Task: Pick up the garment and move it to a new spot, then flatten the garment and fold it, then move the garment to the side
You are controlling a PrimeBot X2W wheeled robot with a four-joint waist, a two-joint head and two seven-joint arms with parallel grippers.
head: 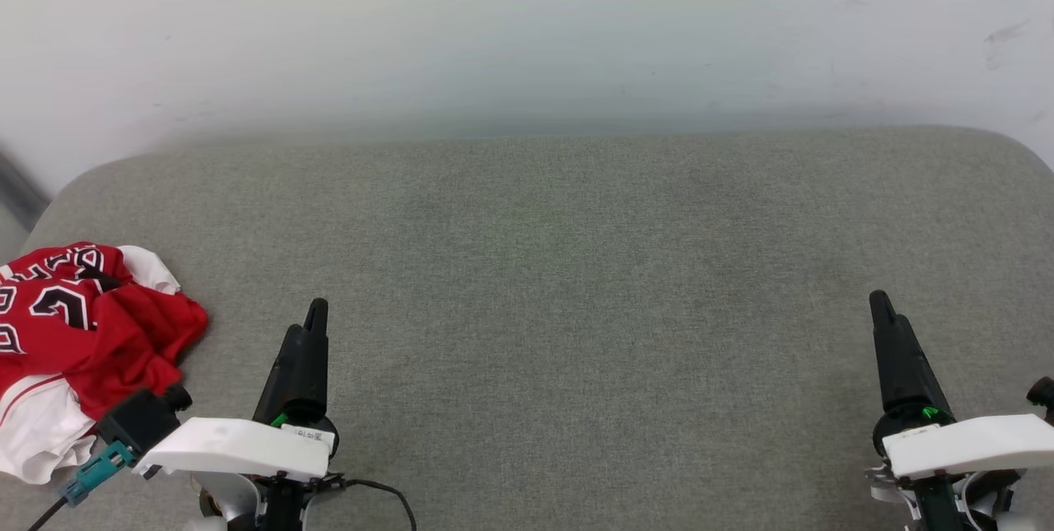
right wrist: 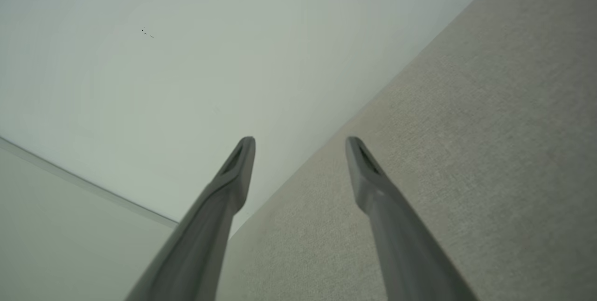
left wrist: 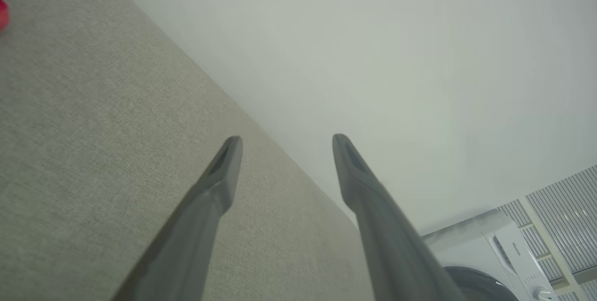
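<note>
Head view: garment point(head: 74, 333) bunched just left of left gripper point(head: 316, 310).

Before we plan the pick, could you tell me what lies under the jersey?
The garment rests on the grey cushion; whatever lies beneath its crumpled folds is covered.

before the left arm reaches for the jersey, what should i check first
1. The left hand is open and empty: ok.
2. The right hand is open and empty: ok.
3. The red jersey is located: ok, crumpled at the left edge of the grey cushion, beside the left hand, partly cut off by the head view.
4. The teal connector at the left wrist is free of the red jersey: cannot tell, they overlap in the head view.
5. A flat edge to grasp: cannot tell, folds hide the hems.
6. Room for a new spot: ok, bare fabric between the hands.
</note>
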